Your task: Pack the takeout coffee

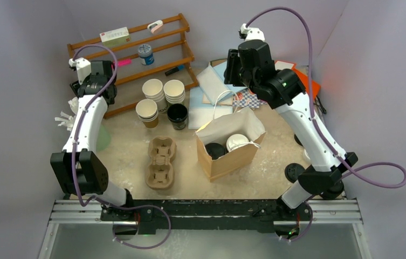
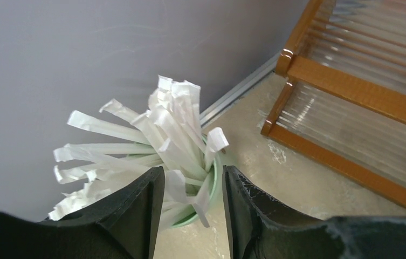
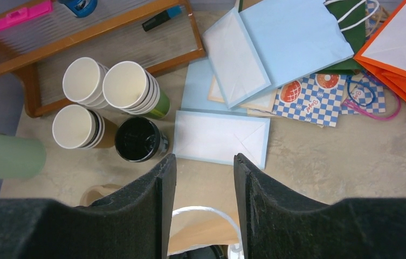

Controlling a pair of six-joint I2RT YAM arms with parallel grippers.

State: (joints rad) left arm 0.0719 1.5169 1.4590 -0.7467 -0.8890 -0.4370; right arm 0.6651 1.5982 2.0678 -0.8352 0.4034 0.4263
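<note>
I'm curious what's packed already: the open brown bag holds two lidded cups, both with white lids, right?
Not quite. The brown bag holds two lidded cups, but with one white lid and one black lid, not two white ones. The top view shows it.

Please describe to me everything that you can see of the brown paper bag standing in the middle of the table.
The paper bag looks like kraft-brown paper outside and white inside. It stands upright on the table, its mouth open wide, with a thin white handle rising above the rim. Inside it two round lids show, a black lid and a white lid; the cups under them are hidden. The pulp cup tray lies apart to its left.
</note>
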